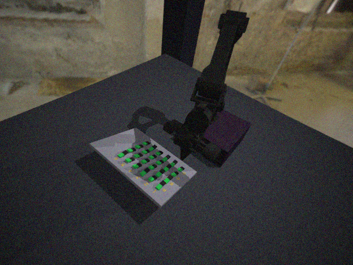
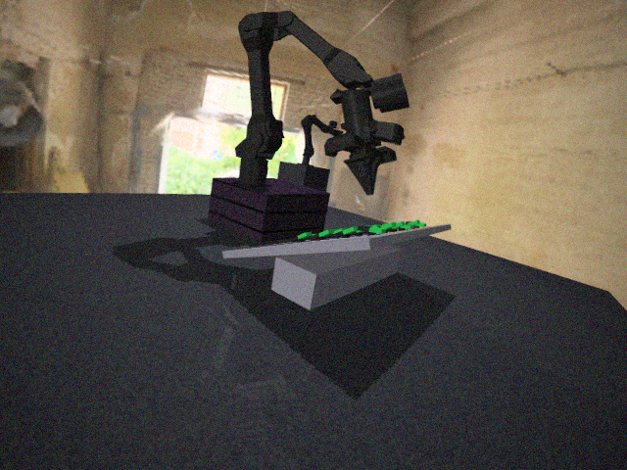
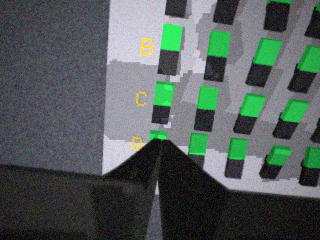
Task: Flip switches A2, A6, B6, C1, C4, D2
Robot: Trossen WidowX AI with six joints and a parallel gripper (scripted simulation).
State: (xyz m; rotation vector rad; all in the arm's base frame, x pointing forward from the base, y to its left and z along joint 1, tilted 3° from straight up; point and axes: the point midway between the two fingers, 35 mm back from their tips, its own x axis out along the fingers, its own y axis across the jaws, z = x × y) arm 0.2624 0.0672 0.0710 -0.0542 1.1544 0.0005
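The tilted grey switch panel [image 1: 102, 144] [image 2: 304, 251] [image 3: 125, 30] carries rocker switches with green and black halves. My gripper [image 1: 182, 157] [image 2: 370, 193] [image 3: 160, 147] is shut and empty; its tips hang above the panel near D1, partly covering D1 in the wrist view. Switch C1 [image 3: 163, 94] is just beyond the tips, and switch D2 [image 3: 198, 144] is right of them. Switch C4 [image 3: 294, 111] is farther right. Switch A2 [image 1: 151, 179] and switch A6 [image 1: 121, 154] are in the farthest row; switch B6 [image 1: 130, 149] is beside A6. I cannot tell reliably which ends are raised.
A block [image 2: 293, 283] supports the panel from below. The arm stands on a dark purple base [image 1: 228, 131] [image 2: 293, 202]. A second small arm on a grey box [image 2: 316, 177] is in the background. The arm's shadow crosses the panel and the table [image 1: 85, 228] [image 2: 126, 379].
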